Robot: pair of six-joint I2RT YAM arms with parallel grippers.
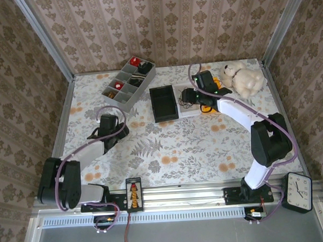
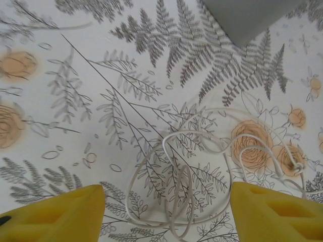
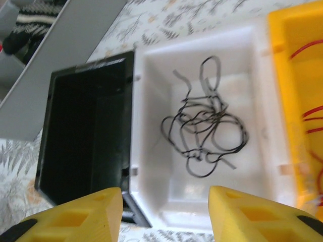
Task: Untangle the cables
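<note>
Counted 1 whitish cable (image 2: 176,201), 1 black cable (image 3: 204,128) & 1 red cable (image 3: 310,114) (seen only in part), so 3 in all. Another 3 made up of 1 black bin (image 3: 91,65), 1 white bin (image 3: 166,186) & 1 yellow bin (image 3: 282,60), plus 1 grey divided tray (image 1: 141,92). Also 1 left arm (image 1: 87,153) + 1 right arm (image 1: 234,107) = 2, 1 left gripper (image 2: 166,214) + 1 right gripper (image 3: 164,217) = 2, 1 teddy bear (image 1: 245,78), 1 clock (image 1: 298,192).

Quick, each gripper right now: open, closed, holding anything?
Left gripper: open, empty, over the white cable.
Right gripper: open, empty, over the black cable.
</note>
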